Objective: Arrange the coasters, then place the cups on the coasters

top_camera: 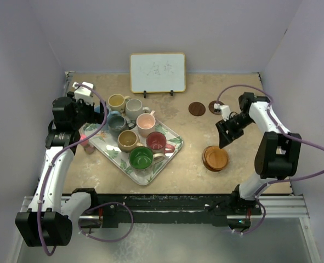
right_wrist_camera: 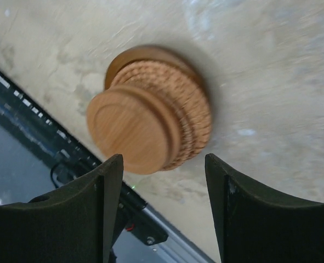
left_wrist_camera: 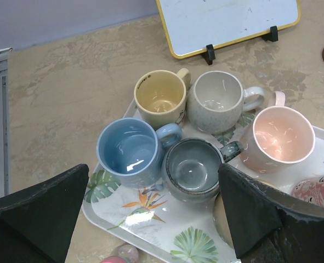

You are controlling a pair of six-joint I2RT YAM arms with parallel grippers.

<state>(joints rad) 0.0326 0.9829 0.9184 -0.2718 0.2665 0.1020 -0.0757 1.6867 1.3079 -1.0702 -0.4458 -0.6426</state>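
A stack of light wooden coasters lies at the front right of the table. Two dark coasters lie flat further back. My right gripper hangs open just above the stack, with nothing between its fingers. Several cups stand on the leaf-patterned tray: yellow, off-white, pink, light blue, dark grey-blue, tan, red and green. My left gripper is wide open over the tray's left edge, holding nothing.
A small whiteboard stands on feet at the back centre. A small pink object lies on the table beside the tray's left corner. Walls close the table on three sides, and a metal rail runs along the near edge.
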